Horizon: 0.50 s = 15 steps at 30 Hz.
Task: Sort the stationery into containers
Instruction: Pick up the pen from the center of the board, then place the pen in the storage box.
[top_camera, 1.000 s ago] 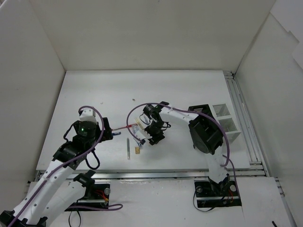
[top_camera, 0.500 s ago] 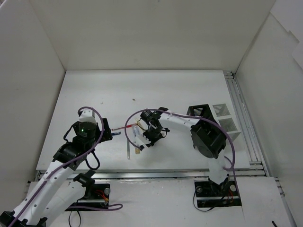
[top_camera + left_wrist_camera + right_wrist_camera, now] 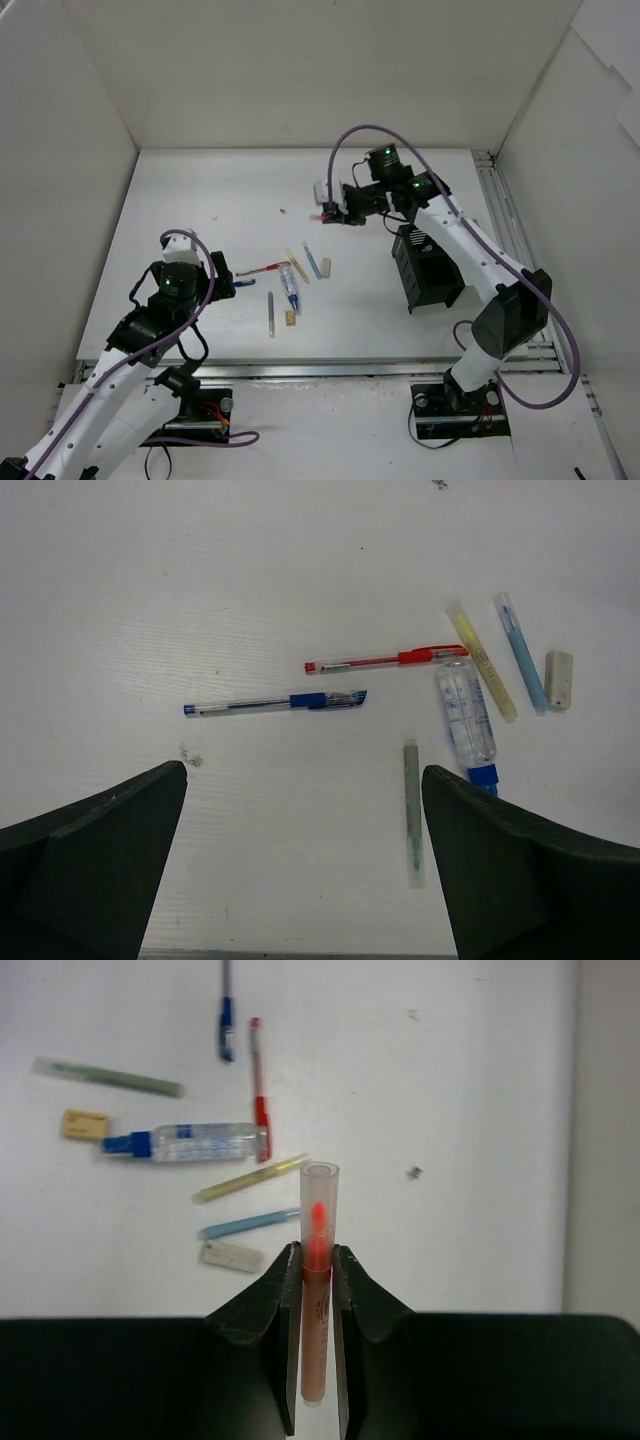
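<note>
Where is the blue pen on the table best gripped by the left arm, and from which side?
At mid-barrel, by the blue sleeve, from straight above. The blue pen lies flat, apart from the red pen, so the jaws can close across its thin width. The open left gripper probably needs a wrist turn first: its fingers line up along the pen.

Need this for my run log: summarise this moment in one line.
right gripper: shut on orange pen, off table | left gripper: open, empty | other stationery: loose on table

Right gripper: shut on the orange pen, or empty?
Shut on it. In the right wrist view the right gripper clamps the orange pen from both sides, above the table.
</note>
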Motion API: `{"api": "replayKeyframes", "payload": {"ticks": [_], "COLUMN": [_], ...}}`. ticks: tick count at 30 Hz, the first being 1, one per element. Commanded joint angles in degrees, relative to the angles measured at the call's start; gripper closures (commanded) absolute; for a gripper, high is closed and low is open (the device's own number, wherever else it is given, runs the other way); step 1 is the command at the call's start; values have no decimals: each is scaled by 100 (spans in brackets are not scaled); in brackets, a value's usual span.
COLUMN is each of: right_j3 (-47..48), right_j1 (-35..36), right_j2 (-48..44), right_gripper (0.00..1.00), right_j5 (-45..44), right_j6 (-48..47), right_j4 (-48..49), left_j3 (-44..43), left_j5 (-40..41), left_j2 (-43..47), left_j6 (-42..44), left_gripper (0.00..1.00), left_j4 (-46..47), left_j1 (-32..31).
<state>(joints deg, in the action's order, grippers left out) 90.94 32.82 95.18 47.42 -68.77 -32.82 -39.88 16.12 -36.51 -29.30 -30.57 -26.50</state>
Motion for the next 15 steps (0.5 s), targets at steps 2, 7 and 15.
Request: {"api": "replayKeyframes", "payload": {"ticks": [2, 7, 15], "right_j3": [-232, -1998, -3975], "right_j1": [-600, -1232, -1699], "right_j2": [-367, -1359, -2792], "right_gripper": [100, 100, 100], "right_j5": [349, -2623, -5426], "right_j6": [3096, 5777, 7729], "right_j4": [2308, 6319, 7569], "left_j3": [-301, -240, -152], "left_j5": [14, -91, -276], "left_j2": [30, 109, 74], "left_j6": [179, 258, 381], "left_gripper": [0, 0, 0], "left_j4": [340, 455, 745], "left_j1": [49, 49, 49]}}
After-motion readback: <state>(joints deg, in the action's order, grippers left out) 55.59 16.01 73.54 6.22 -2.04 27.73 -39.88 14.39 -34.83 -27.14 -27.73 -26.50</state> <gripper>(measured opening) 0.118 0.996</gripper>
